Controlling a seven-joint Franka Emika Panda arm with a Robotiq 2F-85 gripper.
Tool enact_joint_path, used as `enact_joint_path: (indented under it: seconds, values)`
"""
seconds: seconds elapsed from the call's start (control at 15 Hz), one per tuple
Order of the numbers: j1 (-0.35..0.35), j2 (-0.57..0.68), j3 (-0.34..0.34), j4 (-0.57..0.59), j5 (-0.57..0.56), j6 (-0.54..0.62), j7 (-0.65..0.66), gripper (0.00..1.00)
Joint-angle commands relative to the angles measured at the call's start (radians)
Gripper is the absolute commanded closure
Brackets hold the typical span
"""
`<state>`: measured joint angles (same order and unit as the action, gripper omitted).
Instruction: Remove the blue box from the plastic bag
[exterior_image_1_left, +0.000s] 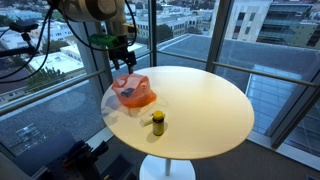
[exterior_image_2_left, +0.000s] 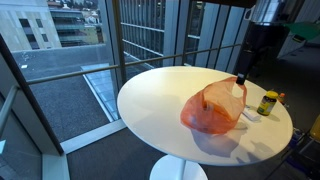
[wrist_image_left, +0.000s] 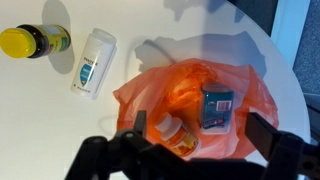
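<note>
Inside plastic bag (wrist_image_left: 140, 100), blue box (wrist_image_left: 217, 107) partly visible

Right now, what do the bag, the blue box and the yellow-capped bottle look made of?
Orange bag: thin plastic film, semi-translucent and crinkled, with glossy folds. Blue box: probably printed cardboard, judging by its flat faces and sharp edges; finish unclear. Yellow-capped bottle: dark body, glass or plastic, cannot tell which; the cap looks like smooth plastic.
</note>
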<state>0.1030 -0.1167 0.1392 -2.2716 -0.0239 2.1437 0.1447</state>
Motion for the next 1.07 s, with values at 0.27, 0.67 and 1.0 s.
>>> enact_joint_path:
  seconds: [0.27,0.67,1.0]
  values:
    - [0.017,0.132,0.000,0.048,-0.001,0.092,0.089,0.00]
    - [0.018,0.132,-0.005,0.035,0.000,0.090,0.067,0.00]
    - [0.021,0.150,-0.004,0.008,-0.008,0.167,0.049,0.00]
